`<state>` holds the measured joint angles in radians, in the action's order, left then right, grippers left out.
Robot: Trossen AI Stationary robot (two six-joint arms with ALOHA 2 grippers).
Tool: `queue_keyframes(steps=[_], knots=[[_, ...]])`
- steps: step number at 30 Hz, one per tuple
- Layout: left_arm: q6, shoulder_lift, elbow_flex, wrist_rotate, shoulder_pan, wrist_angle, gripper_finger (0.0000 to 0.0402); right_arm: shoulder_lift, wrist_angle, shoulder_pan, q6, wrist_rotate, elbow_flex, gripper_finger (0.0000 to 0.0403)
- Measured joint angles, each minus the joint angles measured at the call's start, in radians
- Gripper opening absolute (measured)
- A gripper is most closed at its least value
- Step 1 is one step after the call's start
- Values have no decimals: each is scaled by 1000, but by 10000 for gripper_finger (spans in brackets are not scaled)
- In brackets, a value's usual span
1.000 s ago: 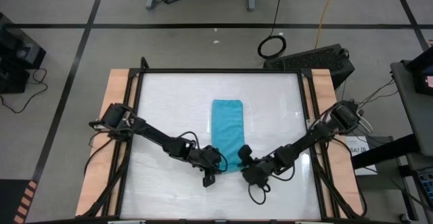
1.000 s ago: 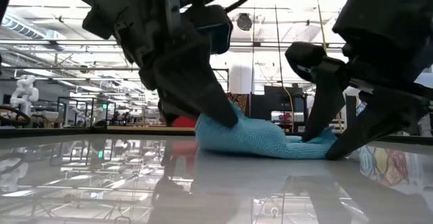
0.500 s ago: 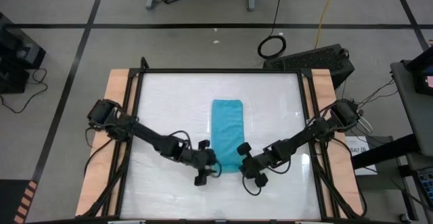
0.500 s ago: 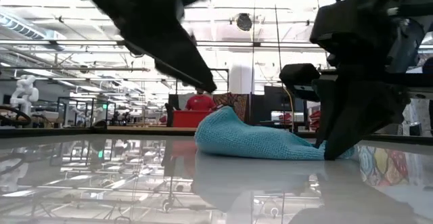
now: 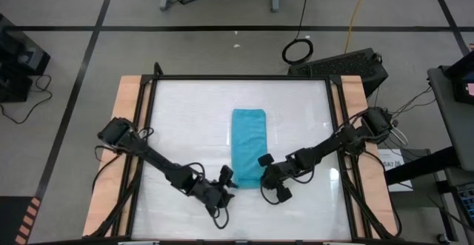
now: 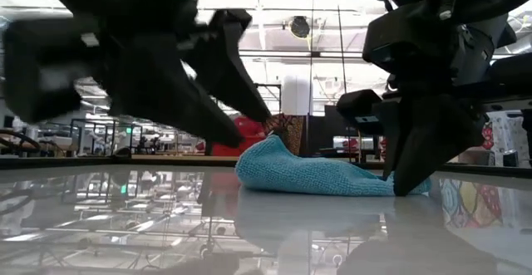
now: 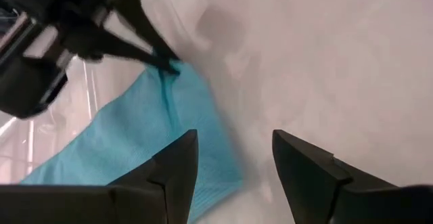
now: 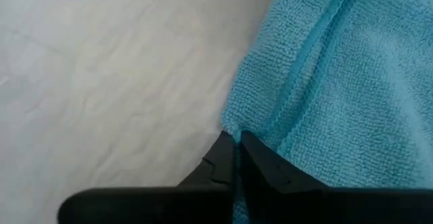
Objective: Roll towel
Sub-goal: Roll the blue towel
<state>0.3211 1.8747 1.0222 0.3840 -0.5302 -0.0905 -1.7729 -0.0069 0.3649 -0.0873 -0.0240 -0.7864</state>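
Observation:
The turquoise towel (image 5: pixel 248 146) lies as a narrow strip along the middle of the white table, its near end (image 6: pixel 316 174) facing the low view. The near left corner stands up in a small hump (image 6: pixel 270 146). My left gripper (image 7: pixel 230 153) is open just off that corner (image 5: pixel 227 174), on the near left side, and nothing is between its fingers. My right gripper (image 8: pixel 235 146) is shut at the towel's near right corner (image 5: pixel 261 177). My right gripper pinches the towel's near right corner (image 8: pixel 230 130) between its two shut fingers, right at the hemmed edge. The fingers slant down from the table's right side (image 6: pixel 403 179). The corner stays low on the table and the cloth is slack; one layer or several, I cannot tell.
The table has a black frame (image 5: pixel 152 126) and wooden side strips (image 5: pixel 129 112). White tabletop (image 5: pixel 185 119) stretches on both sides of the towel. On the floor beyond the far edge lie a cable loop (image 5: pixel 297 50) and a black case (image 5: pixel 344 66).
My left gripper has opened, let go of the towel's near left corner, rolled, and drawn back toward the near left. That corner stays humped up. My right gripper has shut on the near right corner and stayed in place.

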Motion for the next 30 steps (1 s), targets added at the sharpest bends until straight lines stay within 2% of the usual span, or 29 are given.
queue_keyframes(steps=[8, 11, 15, 18, 24, 30], knots=[[55, 43, 0, -68, 66, 27, 196, 3, 13, -7, 24, -11, 1, 5], [51, 43, 0, -151, 95, 74, 196, 3, 14, -7, 25, -11, 1, 5], [19, 42, 1, -166, 122, 85, 190, 3, 20, -7, 25, -9, 1, 4], [26, 42, 1, -174, 134, 82, 153, 3, 32, -7, 25, -8, 1, 4], [25, 43, 0, -193, 153, 86, 19, 3, 39, -15, 67, -26, 1, 4], [-132, 43, 7, -195, 159, 82, 10, 56, 0, -33, 178, -54, 5, 4]])
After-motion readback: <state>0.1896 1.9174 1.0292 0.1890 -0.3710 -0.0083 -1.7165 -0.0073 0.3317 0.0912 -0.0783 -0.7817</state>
